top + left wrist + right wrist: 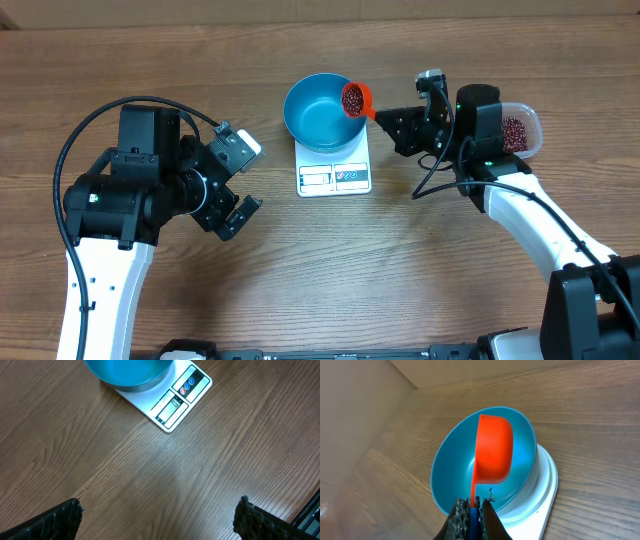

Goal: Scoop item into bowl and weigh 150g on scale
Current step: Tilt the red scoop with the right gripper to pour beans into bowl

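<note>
Overhead view tells you most of it. Your right gripper [382, 117] is clenched on the handle of the small red-orange measuring cup [366, 98]. The cup is level, mouth up, and loaded with beans [351, 100]. The blue bowl [312, 118] sits on the scale [335, 176], covering the half away from the display, and the cup hangs over the bowl's rim on the side facing that gripper. No beans show on the blue bottom that's visible, so I'd guess you're early in the weigh-out. The scale's readout is too small to read.

The bit that matters is the handle. It runs pretty much straight from the gripper out toward the middle of the bowl, so the bowl lies dead ahead along that axis. From the right wrist view the cup's underside sits well inside the bowl's outline. My read is that the pour is a roll about the handle line, with maybe a small push further over the scale first so nothing spills past the rim.

The clear tub [536, 128] with the rest of the beans is beyond the right arm, well away from the scale. Your left gripper [245, 182] is on the opposite side of the scale, spread wide over bare bench [150, 475] and grasping nothing. The right arm is clearly the nearer one.
</note>
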### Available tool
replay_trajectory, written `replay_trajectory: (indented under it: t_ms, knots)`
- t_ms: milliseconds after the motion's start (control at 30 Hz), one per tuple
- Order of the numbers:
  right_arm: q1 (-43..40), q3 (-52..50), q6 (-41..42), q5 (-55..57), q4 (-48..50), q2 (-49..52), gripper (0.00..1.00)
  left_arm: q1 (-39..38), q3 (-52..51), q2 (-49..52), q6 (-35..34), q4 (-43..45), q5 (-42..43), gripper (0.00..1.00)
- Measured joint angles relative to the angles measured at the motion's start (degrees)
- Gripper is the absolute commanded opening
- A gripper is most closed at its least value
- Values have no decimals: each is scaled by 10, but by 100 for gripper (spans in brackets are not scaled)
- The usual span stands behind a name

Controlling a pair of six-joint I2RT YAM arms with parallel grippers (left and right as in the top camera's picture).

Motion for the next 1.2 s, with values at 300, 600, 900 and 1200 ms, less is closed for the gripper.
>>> replay_trajectory:
  t_ms: [300, 600, 900, 1200]
  knots:
    - [34, 0, -90, 54, -2, 0, 4, 0, 0, 0, 0, 0, 0, 100]
    - [63, 0, -153, 111, 3, 0, 4, 0, 0, 0, 0, 0, 0, 100]
    - [69, 0, -212, 127, 3, 0, 4, 0, 0, 0, 0, 0, 0, 100]
    - [100, 0, -269, 146, 4, 0, 4, 0, 0, 0, 0, 0, 0, 99]
